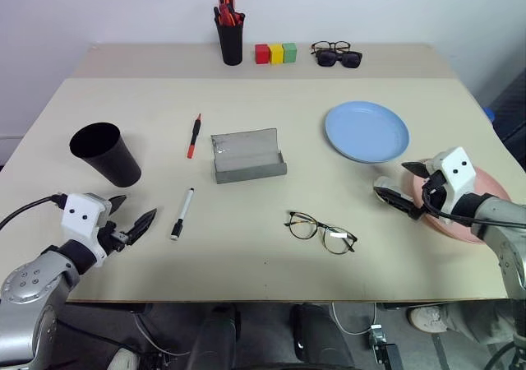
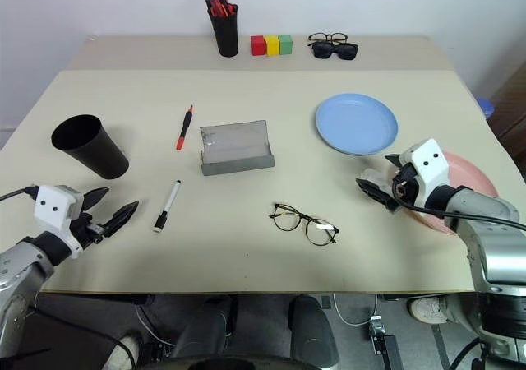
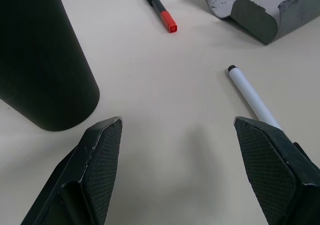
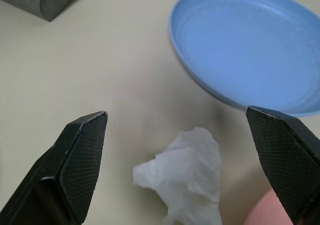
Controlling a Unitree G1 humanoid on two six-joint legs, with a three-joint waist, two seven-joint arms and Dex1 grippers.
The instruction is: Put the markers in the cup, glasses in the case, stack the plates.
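Observation:
The wide black cup (image 1: 104,152) stands at the table's left. A black marker with a red end (image 1: 194,136) lies to its right, and a white marker with a black cap (image 1: 182,213) lies nearer the front edge. The grey case (image 1: 247,156) sits open in the middle, with the wire-rimmed glasses (image 1: 321,232) in front of it to the right. To the right lies the light blue plate (image 1: 366,131); the pink plate (image 2: 468,173) is partly hidden behind my right arm. My left gripper (image 1: 136,212) is open and empty between cup and white marker. My right gripper (image 1: 397,182) is open, over a crumpled tissue (image 4: 185,170).
At the back edge stand a black pen holder (image 1: 231,33) with red and orange pens, three coloured blocks (image 1: 275,53), and sunglasses with another pair of glasses (image 1: 337,55). The table (image 1: 246,99) has bare surface between the case and the back row.

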